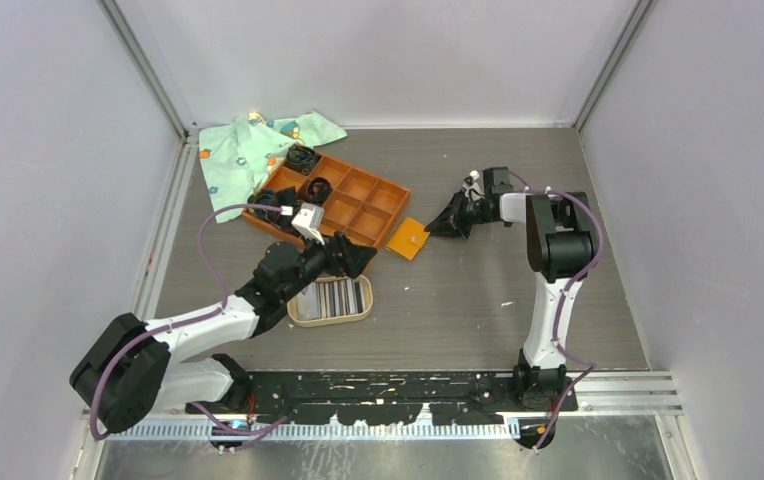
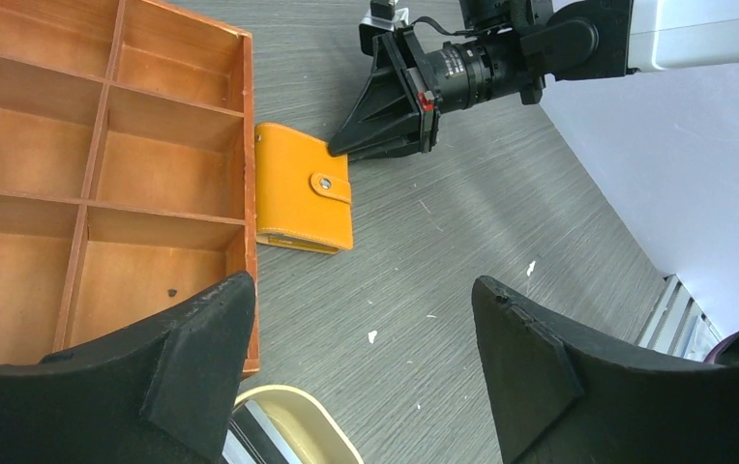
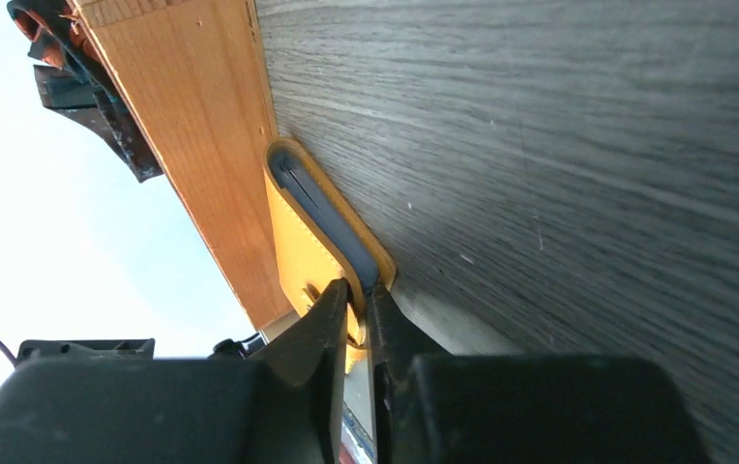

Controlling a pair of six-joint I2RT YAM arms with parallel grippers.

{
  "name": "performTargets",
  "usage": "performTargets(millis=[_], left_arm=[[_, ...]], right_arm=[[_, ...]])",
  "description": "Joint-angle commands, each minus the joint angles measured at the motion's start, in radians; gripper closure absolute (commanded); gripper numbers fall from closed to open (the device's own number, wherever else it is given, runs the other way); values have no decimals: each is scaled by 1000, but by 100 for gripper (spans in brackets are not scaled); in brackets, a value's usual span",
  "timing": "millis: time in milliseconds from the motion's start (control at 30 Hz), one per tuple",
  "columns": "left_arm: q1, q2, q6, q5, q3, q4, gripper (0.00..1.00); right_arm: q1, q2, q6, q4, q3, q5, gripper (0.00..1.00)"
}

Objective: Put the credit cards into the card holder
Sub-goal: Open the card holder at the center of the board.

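Now card holder long axis parallel tray wall, snap side up.

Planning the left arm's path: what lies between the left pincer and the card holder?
Between the left pincer and the card holder lies only bare grey table with white specks, shown in the left wrist view.

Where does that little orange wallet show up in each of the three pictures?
Top external: card holder near centre, lying flat, right of the compartment tray.
Left wrist: card holder upper middle, right beside the tray's wall.
Right wrist: card holder centre, seen edge-on, beside the tray.
Shared landmark: the compartment tray.
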Motion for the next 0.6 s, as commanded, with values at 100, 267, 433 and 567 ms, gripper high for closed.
performTargets(millis=[100, 267, 433, 567], left_arm=[[-6, 1, 10, 15, -1, 86, 18], [-5, 25, 27, 99, 15, 100, 15], [-7, 40, 37, 253, 35, 101, 14], [-24, 6, 37, 311, 23, 101, 13]], right_arm=[[-2, -34, -25, 40, -8, 15, 97], [-18, -140, -95, 49, -48, -15, 99], [-20, -302, -235, -24, -70, -77, 99], [-12, -417, -437, -178, -55, -124, 99]])
